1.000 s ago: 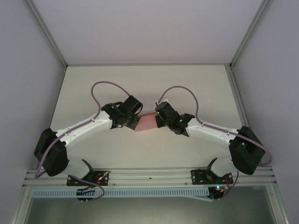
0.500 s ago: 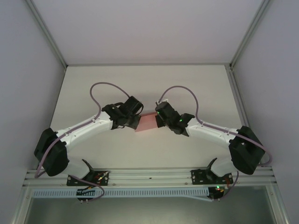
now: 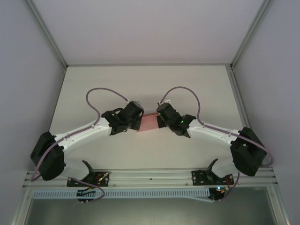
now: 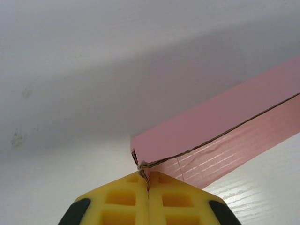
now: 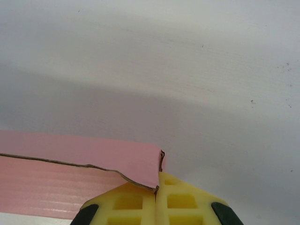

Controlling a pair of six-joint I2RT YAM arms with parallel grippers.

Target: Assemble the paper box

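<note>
- left gripper (image 3: 138,123): yellow fingers (image 4: 117,201) pressing fully together, pinching thin corner edge of pink box (image 3: 147,123).
- right gripper (image 3: 159,121): yellow fingers (image 5: 187,204) likewise pressing together, nipping card edge at opposite end.
- pink box: sitting flattened between both grippers, over middle of white table (image 3: 140,84); whether touching surface, cannot tell.

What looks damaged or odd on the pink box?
The box is slightly crumpled: creases mark its lower panel near the left gripper, and its corner edge there looks frayed. By the right gripper the edge is wavy.
</note>
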